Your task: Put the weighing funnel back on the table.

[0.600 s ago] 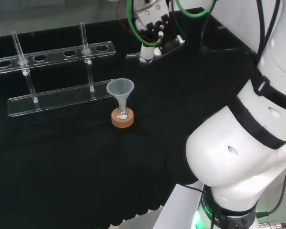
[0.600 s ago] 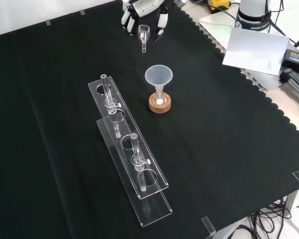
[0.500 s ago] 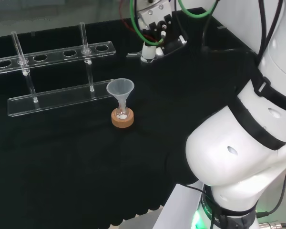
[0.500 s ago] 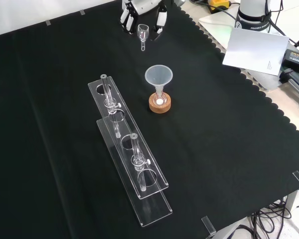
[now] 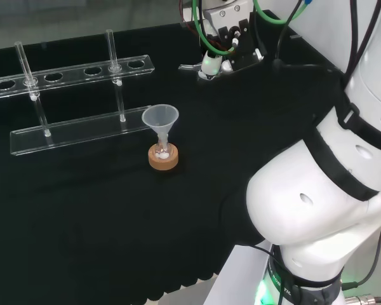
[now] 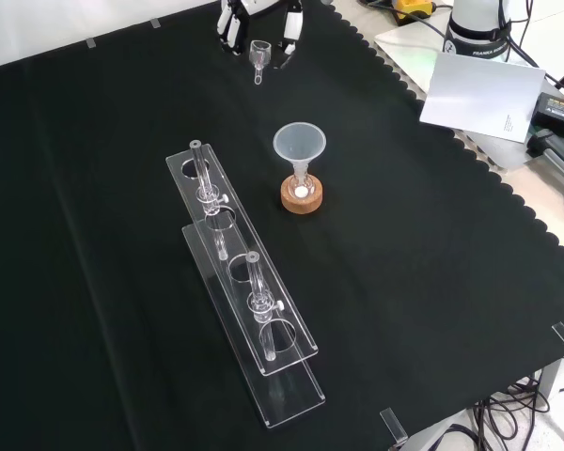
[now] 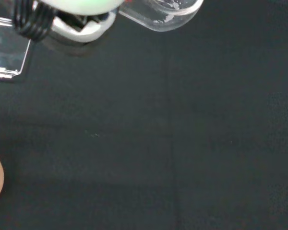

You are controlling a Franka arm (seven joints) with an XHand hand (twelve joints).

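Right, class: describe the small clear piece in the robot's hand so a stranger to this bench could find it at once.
In the front view, find the black cloth and follow it to the far edge, where the hand hangs. Between its fingers sits the weighing funnel, a small clear scoop with a short stem. Unlike the funnel, it is held, not standing in a flask.

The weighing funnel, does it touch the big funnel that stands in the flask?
Apart. The front view shows the weighing funnel held in the hand, and bare black cloth lies between it and the funnel.
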